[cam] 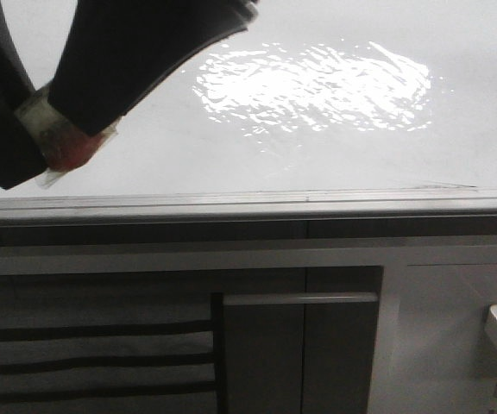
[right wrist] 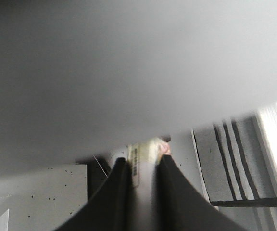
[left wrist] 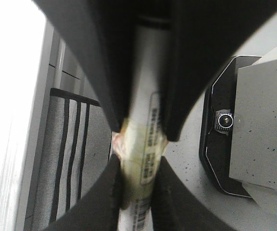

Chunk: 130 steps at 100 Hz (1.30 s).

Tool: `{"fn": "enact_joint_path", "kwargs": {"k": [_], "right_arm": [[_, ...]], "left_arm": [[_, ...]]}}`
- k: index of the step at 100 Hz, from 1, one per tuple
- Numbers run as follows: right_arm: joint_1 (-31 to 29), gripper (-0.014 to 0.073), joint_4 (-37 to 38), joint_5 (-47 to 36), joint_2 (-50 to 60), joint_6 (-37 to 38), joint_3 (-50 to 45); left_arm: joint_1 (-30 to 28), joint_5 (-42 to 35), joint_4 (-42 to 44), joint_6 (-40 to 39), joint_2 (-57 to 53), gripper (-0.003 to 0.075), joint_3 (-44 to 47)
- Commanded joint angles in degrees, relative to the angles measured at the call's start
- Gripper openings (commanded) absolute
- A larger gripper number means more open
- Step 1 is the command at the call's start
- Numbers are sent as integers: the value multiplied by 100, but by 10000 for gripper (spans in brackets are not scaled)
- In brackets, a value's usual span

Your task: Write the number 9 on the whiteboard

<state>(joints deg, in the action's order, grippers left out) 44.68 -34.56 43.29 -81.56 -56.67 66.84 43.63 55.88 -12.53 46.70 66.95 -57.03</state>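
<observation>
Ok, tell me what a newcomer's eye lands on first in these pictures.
First the bright rippled glare patch on the whiteboard, upper middle of the front view. Next, the dark left gripper looming at the upper left, clamped on a taped marker, which the left wrist view shows pinched between the fingers. No written 9 is visible on the board.
</observation>
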Motion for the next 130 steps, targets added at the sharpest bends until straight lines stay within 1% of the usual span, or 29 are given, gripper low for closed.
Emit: {"fn": "enact_joint_path", "kwargs": {"k": [1,7,9,12,19,25,31,43,51,63,68,75,82,92,101,106,116,125,130], "right_arm": [[7,-58,-226,-182,166,-42,194],[7,-56,-215,-192,166,-42,203],[7,-55,-184,-192,176,-42,203],[7,-54,-125,-192,197,-42,220],[-47,-54,37,-195,306,90,258],[-154,-54,230,-247,448,347,257],[-302,-54,563,-247,641,795,257],[-741,-54,1327,-68,1057,1951,257],[-1095,-54,1571,21,1421,2583,185],[-1562,-50,1600,1,1962,2959,-111],[-1755,-45,1605,-50,2158,3105,-297],[-2056,-45,1615,-146,2407,3279,-605],[-2369,-45,1615,-262,2587,3486,-905],[-2717,-45,1615,-213,2700,3630,-1194],[-2859,-45,1615,-199,2700,3627,-1350],[-2856,-45,1615,-281,2700,3627,-1408],[-2856,-45,1576,-356,2667,3627,-1419],[-2856,-45,1536,-397,2667,3627,-1419],[-2856,-45,1383,-475,2667,3627,-1419]], "left_arm": [[44,-253,-94,-70,-132,66,-182],[44,-253,-17,-103,-143,165,-182],[44,-253,52,-135,-152,188,-182],[44,-257,173,-275,-174,237,-182],[44,-266,615,-759,-287,291,-182],[44,-277,1061,-1200,-460,295,-182],[44,-335,1424,-1673,-664,295,-182],[44,-432,1753,-2372,-1196,295,-71],[44,-649,1928,-2680,-1595,295,167],[-51,-1255,2347,-3534,-2073,295,681],[-217,-1434,2465,-3856,-2219,295,870],[-526,-1557,2497,-4104,-2345,295,1061],[-891,-1568,2326,-4152,-2355,295,1136],[-1407,-1588,1753,-4055,-2250,295,1146],[-1786,-1590,1052,-3508,-2114,295,1146],[-1943,-1577,453,-3171,-2008,295,1146],[-2171,-1507,-313,-2770,-1715,295,1146],[-2217,-1536,-487,-2770,-1575,295,1146],[-2217,-1536,-577,-2761,-1533,295,1146]]}}
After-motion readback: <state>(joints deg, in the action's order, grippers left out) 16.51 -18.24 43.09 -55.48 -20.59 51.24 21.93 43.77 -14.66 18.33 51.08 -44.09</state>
